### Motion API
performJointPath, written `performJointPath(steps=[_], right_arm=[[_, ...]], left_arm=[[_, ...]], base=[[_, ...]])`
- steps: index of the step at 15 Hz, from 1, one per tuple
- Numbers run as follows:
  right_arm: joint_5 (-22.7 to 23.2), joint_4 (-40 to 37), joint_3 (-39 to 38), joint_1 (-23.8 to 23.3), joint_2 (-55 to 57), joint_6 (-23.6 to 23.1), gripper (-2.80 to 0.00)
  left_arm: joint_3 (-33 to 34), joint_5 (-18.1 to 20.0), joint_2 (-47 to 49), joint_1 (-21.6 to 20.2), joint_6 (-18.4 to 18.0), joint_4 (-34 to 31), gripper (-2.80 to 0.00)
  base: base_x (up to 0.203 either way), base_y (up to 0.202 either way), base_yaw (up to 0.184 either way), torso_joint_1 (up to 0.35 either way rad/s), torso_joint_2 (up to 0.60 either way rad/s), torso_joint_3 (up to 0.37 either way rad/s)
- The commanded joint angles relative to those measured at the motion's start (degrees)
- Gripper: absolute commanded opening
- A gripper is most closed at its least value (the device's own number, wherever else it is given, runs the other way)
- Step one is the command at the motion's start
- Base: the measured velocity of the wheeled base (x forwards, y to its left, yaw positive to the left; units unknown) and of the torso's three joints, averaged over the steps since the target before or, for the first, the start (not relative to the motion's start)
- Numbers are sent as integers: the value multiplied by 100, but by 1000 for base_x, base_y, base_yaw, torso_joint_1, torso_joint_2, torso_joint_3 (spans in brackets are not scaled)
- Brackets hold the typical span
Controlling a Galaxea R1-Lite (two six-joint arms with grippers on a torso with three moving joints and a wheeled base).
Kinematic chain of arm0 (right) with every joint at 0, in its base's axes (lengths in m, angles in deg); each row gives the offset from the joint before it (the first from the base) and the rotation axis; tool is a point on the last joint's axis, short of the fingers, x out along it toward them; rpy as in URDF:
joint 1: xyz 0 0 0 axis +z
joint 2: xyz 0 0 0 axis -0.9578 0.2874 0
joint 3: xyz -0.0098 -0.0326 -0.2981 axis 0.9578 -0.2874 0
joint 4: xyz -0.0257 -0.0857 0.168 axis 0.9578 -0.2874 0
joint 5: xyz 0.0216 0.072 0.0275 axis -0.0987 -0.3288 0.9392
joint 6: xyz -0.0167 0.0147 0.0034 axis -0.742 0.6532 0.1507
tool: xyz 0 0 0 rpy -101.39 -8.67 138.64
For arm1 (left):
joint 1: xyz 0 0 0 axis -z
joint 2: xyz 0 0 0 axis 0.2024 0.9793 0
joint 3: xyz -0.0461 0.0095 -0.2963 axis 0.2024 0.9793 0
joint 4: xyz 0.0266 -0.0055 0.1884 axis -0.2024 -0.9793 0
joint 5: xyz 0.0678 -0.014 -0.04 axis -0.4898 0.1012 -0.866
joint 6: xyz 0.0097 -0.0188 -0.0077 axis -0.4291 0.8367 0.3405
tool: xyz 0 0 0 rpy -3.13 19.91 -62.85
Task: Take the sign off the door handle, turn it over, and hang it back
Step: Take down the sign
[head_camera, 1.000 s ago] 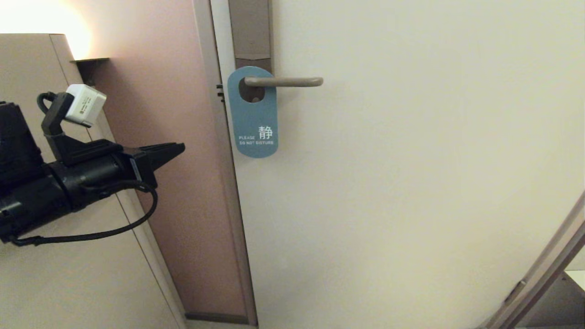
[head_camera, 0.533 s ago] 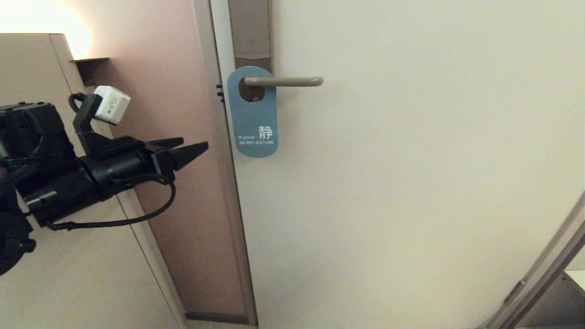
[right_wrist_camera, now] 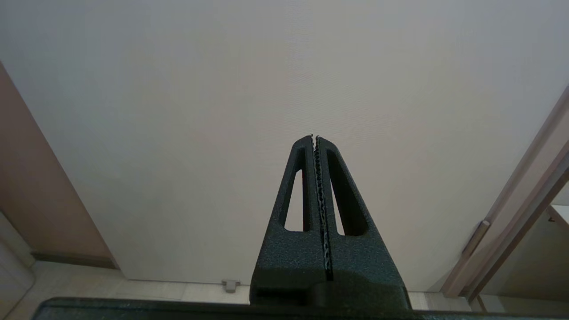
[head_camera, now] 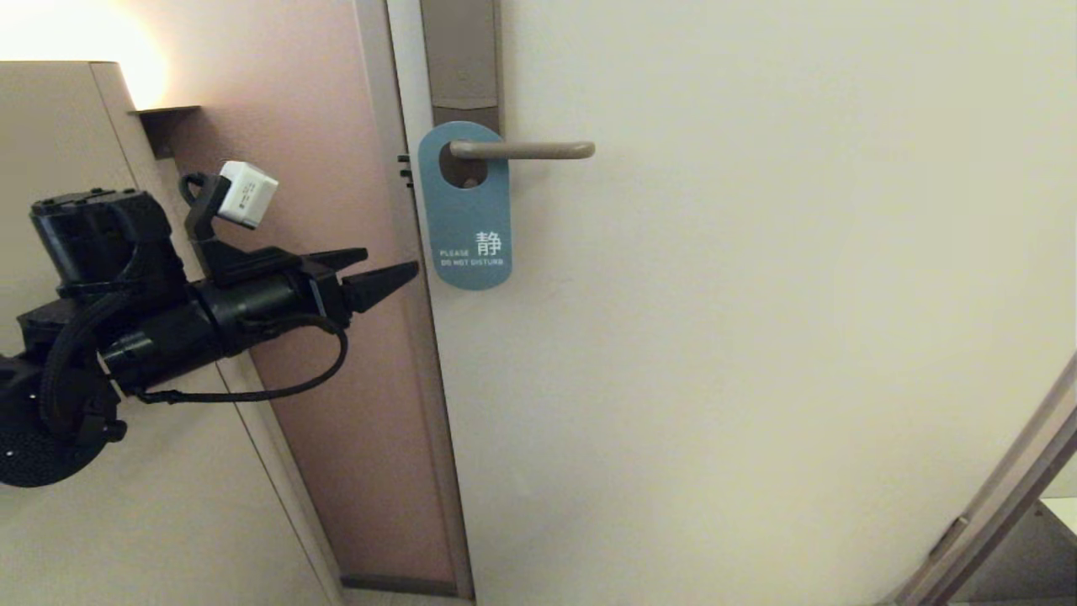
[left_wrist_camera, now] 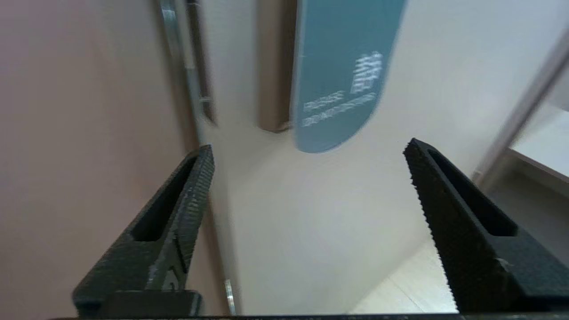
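Observation:
The sign (head_camera: 468, 210) hangs by its oval hole on the door handle (head_camera: 526, 151), blue "PLEASE DO NOT DISTURB" face outward. The handle sticks out to the right from the grey-brown lock plate (head_camera: 461, 55). My left gripper (head_camera: 391, 263) is open and empty, just left of the sign's lower end, level with its text. In the left wrist view the sign's lower part (left_wrist_camera: 342, 80) shows beyond the open gripper (left_wrist_camera: 309, 149). My right gripper (right_wrist_camera: 314, 136) is shut and empty, parked low and facing the door; it is out of the head view.
The cream door (head_camera: 757, 337) fills the middle and right. A pinkish wall panel (head_camera: 311, 168) and door frame edge (head_camera: 416, 337) lie left of the sign, behind my left arm. A second frame (head_camera: 1001, 497) slants at the lower right. A beige cabinet side (head_camera: 101, 505) stands at the left.
My left arm has moved right and slightly forward toward the sign. Its fingers have opened from nearly together to apart. The sign and handle have not moved.

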Motion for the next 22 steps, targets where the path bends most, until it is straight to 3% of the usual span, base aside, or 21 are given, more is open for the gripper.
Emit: performJointPath(steps=[1,5,11,22], right_arm=[[-1,2,0,1,5,-2,-280],[-1,2,0,1,5,-2,-280],[-1,2,0,1,5,-2,-280],[-1,2,0,1,5,-2,-280]], left_arm=[[-69,76,127,82,8,20,0],[-392,396,502,112,12,28,0],[-609,539,587,209,109,20,0],[-1066,516,810,319,120,20,0]], base=[[0,0,0,0,0,0],[0,0,0,0,0,0],[0,0,0,0,0,0],[0,0,0,0,0,0]])
